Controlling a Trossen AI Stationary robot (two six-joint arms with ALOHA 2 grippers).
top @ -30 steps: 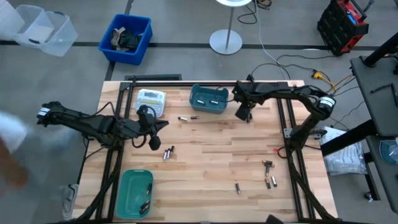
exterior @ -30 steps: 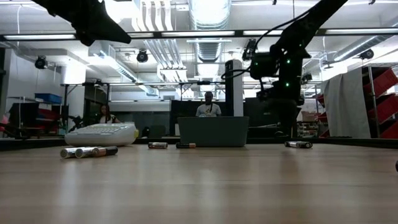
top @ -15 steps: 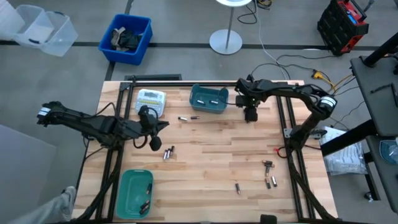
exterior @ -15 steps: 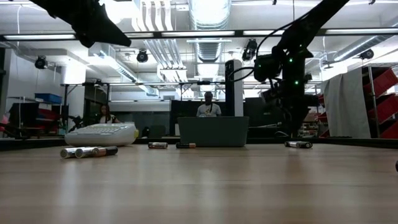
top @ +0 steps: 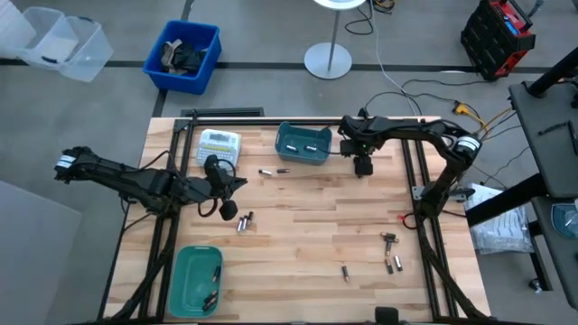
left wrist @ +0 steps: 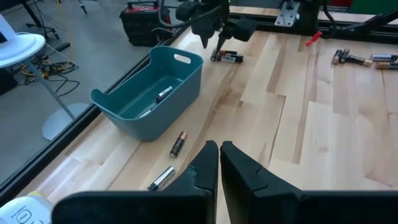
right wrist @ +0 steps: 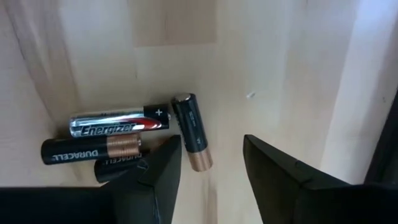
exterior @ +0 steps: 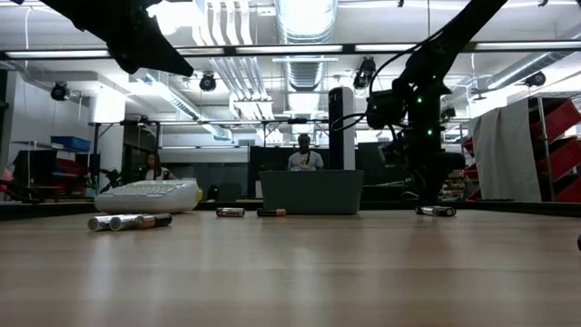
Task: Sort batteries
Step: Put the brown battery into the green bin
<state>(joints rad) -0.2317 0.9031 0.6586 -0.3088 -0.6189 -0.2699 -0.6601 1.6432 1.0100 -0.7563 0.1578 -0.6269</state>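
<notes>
Batteries lie scattered on the wooden table. A small cluster lies to the right of the far teal bin. My right gripper points down over it, open. One dark battery with a copper end lies just ahead of the gap between the fingers; another is partly hidden behind one finger. I see no touch. My left gripper hangs shut and empty above the table's left-middle, facing the far bin and two loose batteries.
A second teal bin with a few batteries stands at the near left. A white label-maker sits far left. More batteries lie mid-table and near right. Black frame rails run along both table sides.
My right gripper has shifted a little toward the table's right edge, tipped from slanted to pointing straight down, and now hangs over the battery cluster beside the far bin.
</notes>
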